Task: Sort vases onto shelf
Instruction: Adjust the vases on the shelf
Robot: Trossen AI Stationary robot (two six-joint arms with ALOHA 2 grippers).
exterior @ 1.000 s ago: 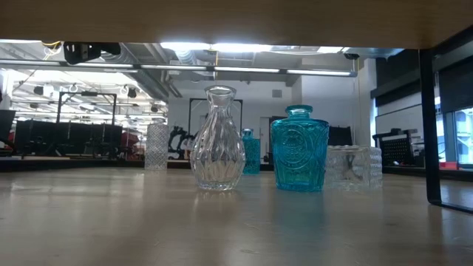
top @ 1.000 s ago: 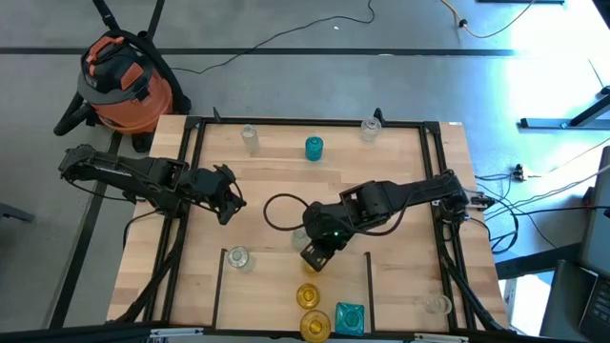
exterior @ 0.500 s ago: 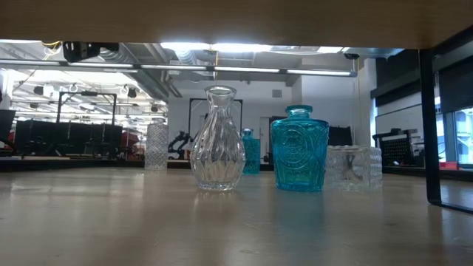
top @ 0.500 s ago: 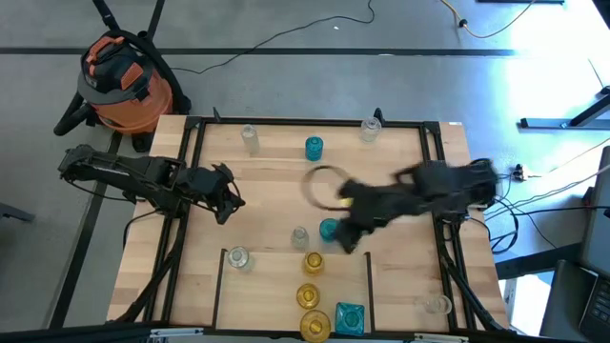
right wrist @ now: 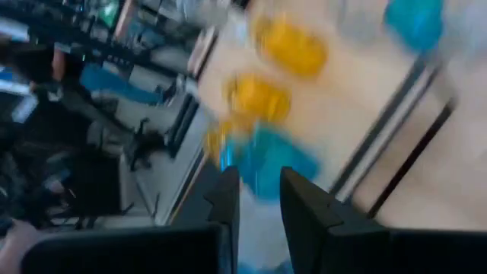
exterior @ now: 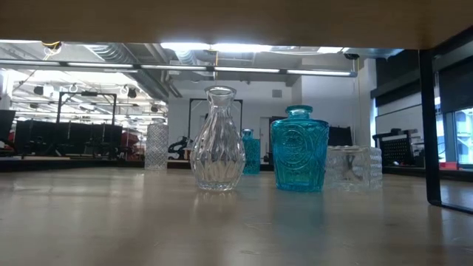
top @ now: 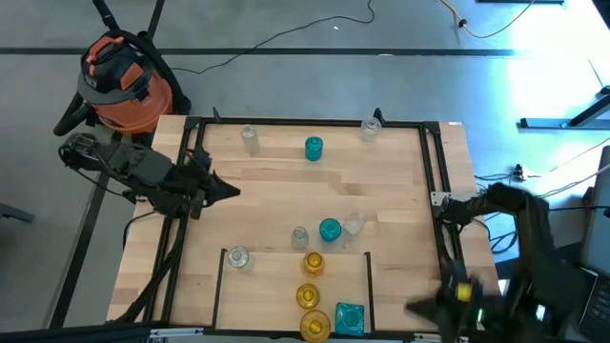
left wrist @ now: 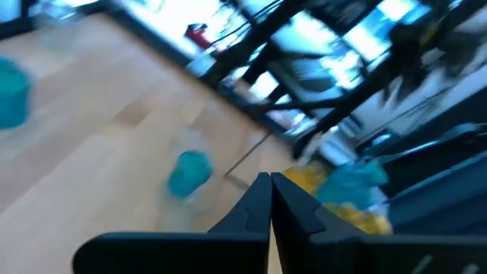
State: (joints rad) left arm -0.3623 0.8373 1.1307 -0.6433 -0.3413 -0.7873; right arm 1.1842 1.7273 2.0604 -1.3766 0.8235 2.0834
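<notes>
Two grippers empty: left gripper [left wrist: 270,199] pinched closed, right gripper [right wrist: 259,202] slightly apart; approach clear vase [top: 354,225] slowly, grip low

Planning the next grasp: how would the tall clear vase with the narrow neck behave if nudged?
The clear vase looks like glass, so probably rigid, slick and breakable. It stands tall on a small foot, so a push near the neck may well tip it; once down, its round belly would likely roll.

1. A clear ribbed vase [exterior: 217,140] stands upright at centre on the counter [exterior: 111,222].
2. A teal jar-shaped vase [exterior: 299,150] stands just beside it.
3. A clear square vase [exterior: 355,168] sits behind the teal one.
4. A clear cylindrical vase [exterior: 156,147] and a small teal vase [exterior: 251,151] stand farther back.
</notes>
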